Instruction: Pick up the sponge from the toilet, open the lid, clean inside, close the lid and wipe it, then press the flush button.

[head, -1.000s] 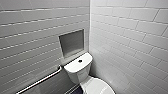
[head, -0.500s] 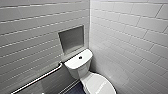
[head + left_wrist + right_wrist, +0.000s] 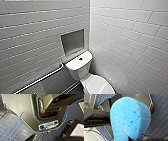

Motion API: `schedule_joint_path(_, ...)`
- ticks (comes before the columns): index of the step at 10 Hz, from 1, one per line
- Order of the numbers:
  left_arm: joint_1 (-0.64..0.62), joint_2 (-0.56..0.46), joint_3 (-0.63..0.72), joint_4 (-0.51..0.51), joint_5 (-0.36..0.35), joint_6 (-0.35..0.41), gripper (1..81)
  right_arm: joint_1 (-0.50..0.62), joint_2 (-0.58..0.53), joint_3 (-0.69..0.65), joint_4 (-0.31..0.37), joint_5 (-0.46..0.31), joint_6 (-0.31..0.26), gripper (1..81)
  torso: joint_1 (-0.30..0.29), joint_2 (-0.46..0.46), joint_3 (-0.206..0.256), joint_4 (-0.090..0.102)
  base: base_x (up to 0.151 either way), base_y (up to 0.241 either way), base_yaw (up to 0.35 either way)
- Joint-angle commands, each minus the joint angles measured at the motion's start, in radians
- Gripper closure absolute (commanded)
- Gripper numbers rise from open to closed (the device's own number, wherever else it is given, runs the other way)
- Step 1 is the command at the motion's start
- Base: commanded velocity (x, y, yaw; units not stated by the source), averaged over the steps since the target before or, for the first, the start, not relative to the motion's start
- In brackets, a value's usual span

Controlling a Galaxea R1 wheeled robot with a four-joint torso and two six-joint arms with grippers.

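Right wrist view: the sponge (image 3: 130,119), bright blue and speckled, bulges large in front of the camera. It sits in the grasp of the right pincer (image 3: 134,139), whose dark tips show at the sponge's base, clenched on it as far as we can judge. Beyond the pincer lie dark blue floor tiles (image 3: 159,119) and parts of the robot's own body.

Head view: the toilet (image 3: 82,67) stands in a white-tiled corner, well apart from the pincer by our reading. The lid (image 3: 98,86) is down. The flush button (image 3: 80,59) sits dark in the middle of the tank top. A grab rail (image 3: 40,80) runs along the wall just beside the tank, and a recessed niche (image 3: 72,42) is set above it.

Left wrist view: a blue cable (image 3: 25,114) loops loosely across the robot's base. We cannot tell whether the left pincer is released or clenched.

What could go wrong, in our judgement: the soft sponge may squeeze out of the grasp when pressed against the lid. It also masks the wrist camera, so aiming at the lid edge would be poor. An arm could strike the rail, and the slack cable could snag.
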Motion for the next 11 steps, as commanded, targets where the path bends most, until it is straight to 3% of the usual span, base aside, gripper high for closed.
schedule_joint_path(1, -0.006, -0.001, 0.006, 0.006, 0.072, 0.002, 1.0, -0.005, -0.014, -0.002, -0.021, -0.042, -0.001, 81.1, -0.063, 0.097, 0.078, 0.0, 0.0, 0.0, 0.0)
schedule_joint_path(3, -0.006, -0.001, 0.008, 0.006, 0.072, 0.002, 1.0, -0.005, -0.014, -0.002, -0.021, -0.042, -0.001, 81.1, -0.11, 0.17, 0.131, 0.0, 0.0, 0.0, 0.0)
schedule_joint_path(4, -0.006, -0.001, 0.006, 0.006, 0.072, 0.002, 1.0, -0.004, -0.012, -0.002, -0.021, -0.042, -0.001, 81.1, -0.134, 0.208, 0.079, 0.0, 0.0, 0.0, 0.0)
schedule_joint_path(5, -0.006, -0.001, 0.006, 0.006, 0.072, 0.002, 1.0, -0.002, -0.012, -0.002, -0.021, -0.042, -0.001, 81.1, -0.157, 0.242, 0.099, 0.0, 0.0, 0.0, 0.0)
schedule_joint_path(6, -0.006, -0.001, 0.006, 0.005, 0.072, 0.002, 1.0, -0.001, -0.012, -0.003, -0.021, -0.042, -0.001, 81.1, -0.112, 0.17, 0.104, 0.0, 0.0, 0.0, 0.0)
schedule_joint_path(7, -0.006, -0.001, 0.006, 0.003, 0.07, 0.002, 1.0, -0.001, -0.012, -0.005, -0.021, -0.042, -0.001, 81.1, -0.127, 0.194, 0.109, 0.0, 0.0, 0.0, 0.0)
schedule_joint_path(9, -0.006, 0.002, 0.006, 0.005, 0.07, 0.002, 1.0, -0.004, -0.012, -0.008, -0.021, -0.042, -0.001, 81.1, -0.136, 0.208, 0.213, 0.0, 0.0, 0.0, 0.0)
schedule_joint_path(11, -0.006, 0.001, 0.006, 0.004, 0.07, 0.002, 1.0, -0.005, -0.012, -0.009, -0.021, -0.042, -0.001, 81.1, -0.138, 0.213, 0.253, 0.0, 0.0, 0.0, 0.0)
